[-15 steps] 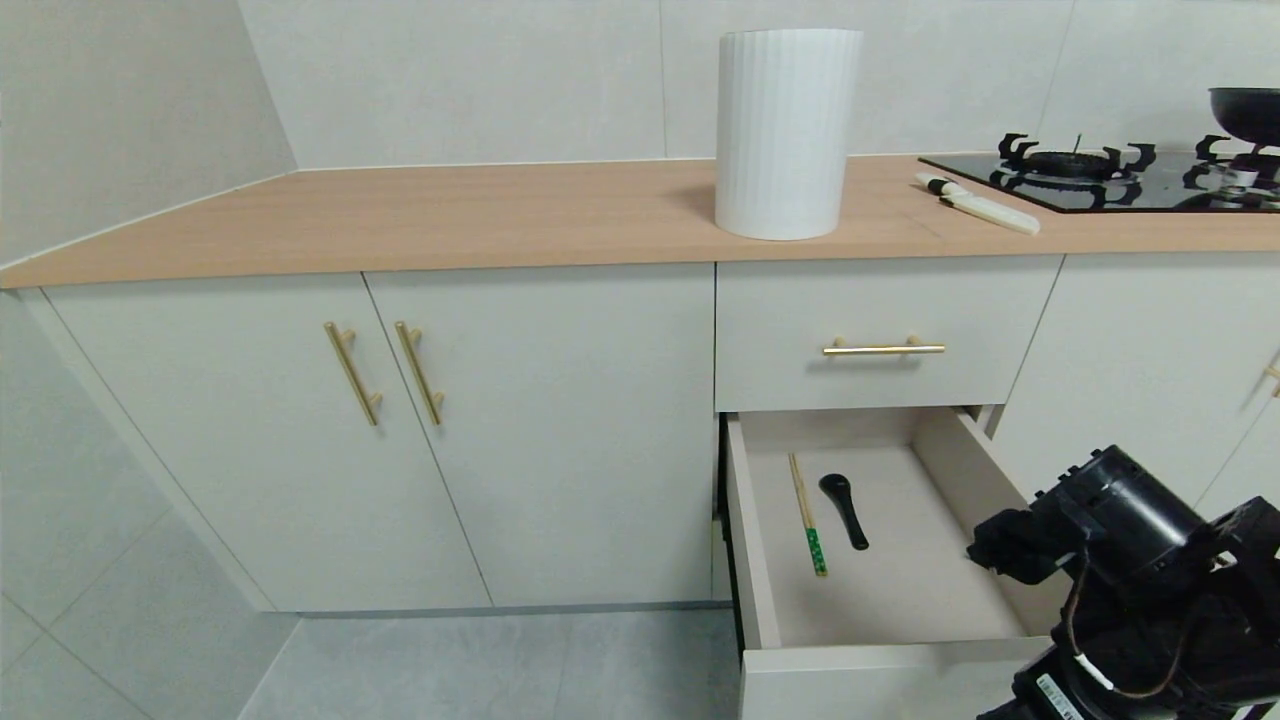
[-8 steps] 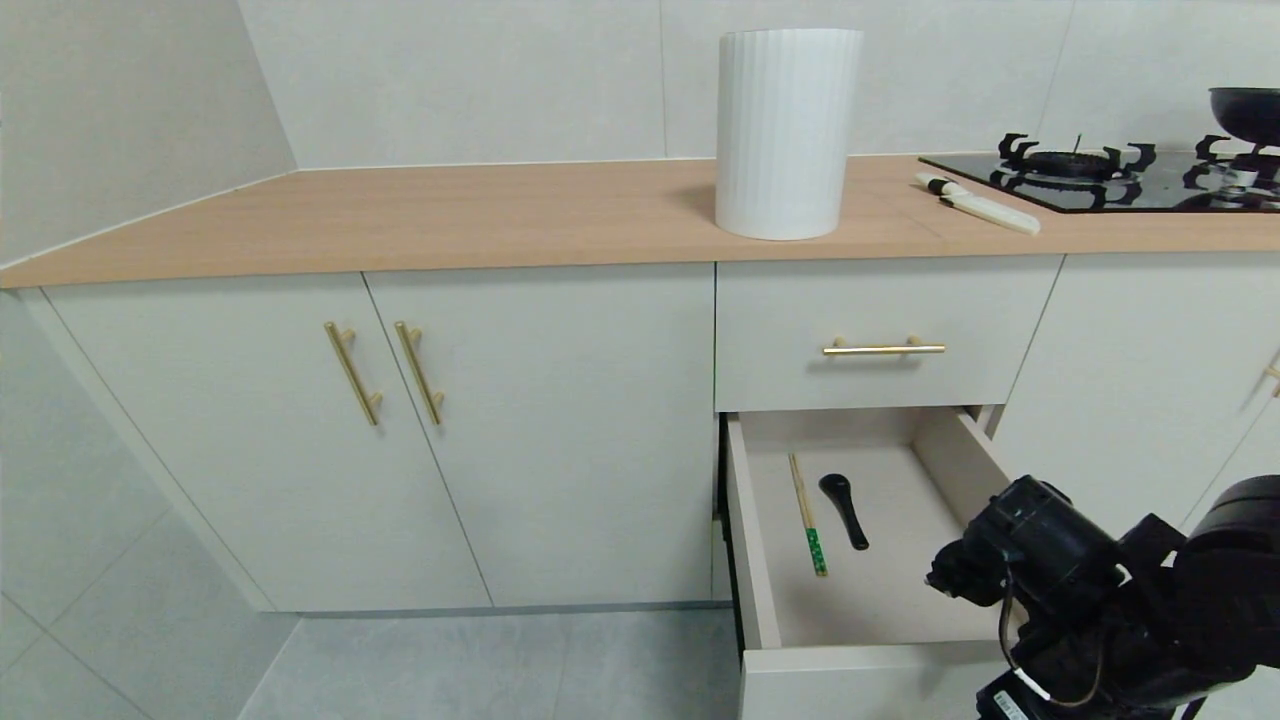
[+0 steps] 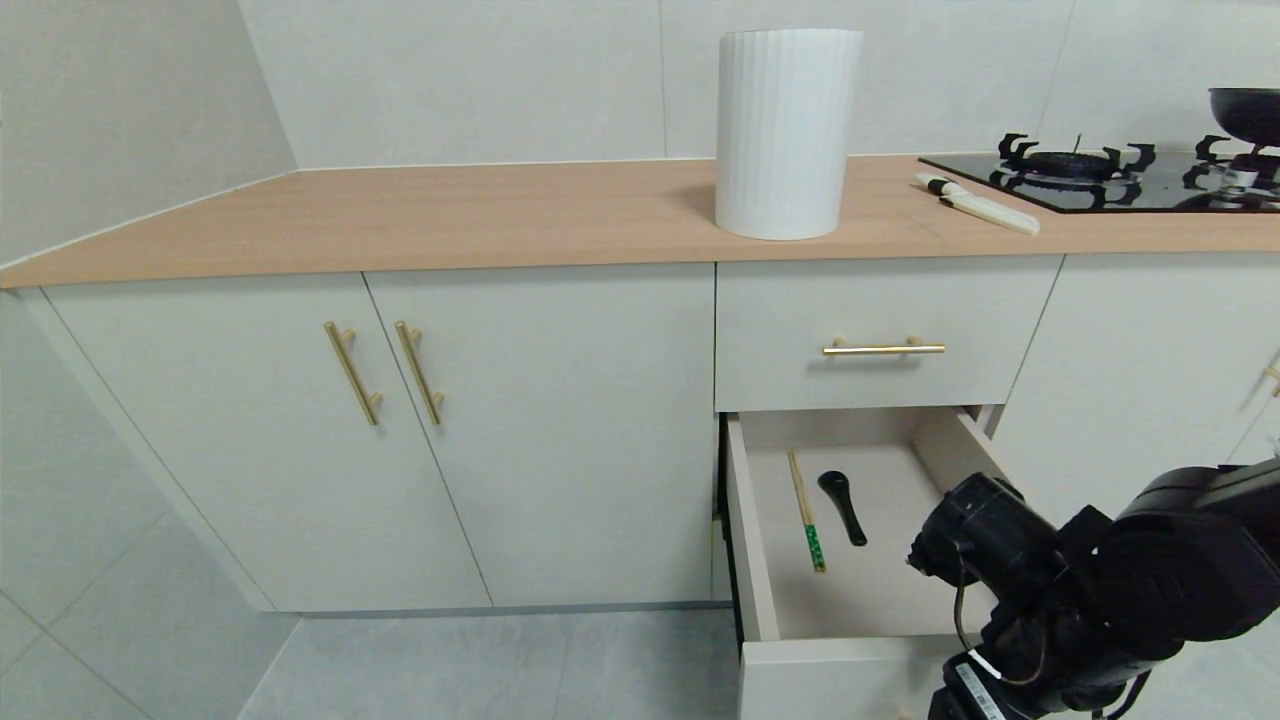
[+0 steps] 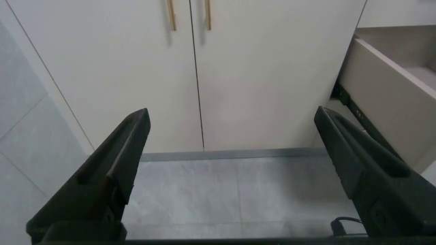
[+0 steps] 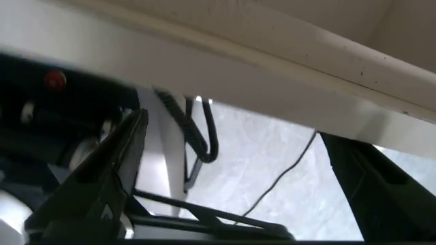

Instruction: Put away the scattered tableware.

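Right gripper: spread wide, empty, low at the pale open drawer front.
Left gripper: wide, empty, facing pale cabinet doors.
Change: right arm has swung in toward drawer; closing probably follows.
Tableware: green-tipped wooden chopsticks, black spoon inside drawer.
Hidden: contact with front unclear.

Head cam: high, looks down into drawer. L wrist: low, left of drawer, shares its side. R wrist: close in front of drawer.
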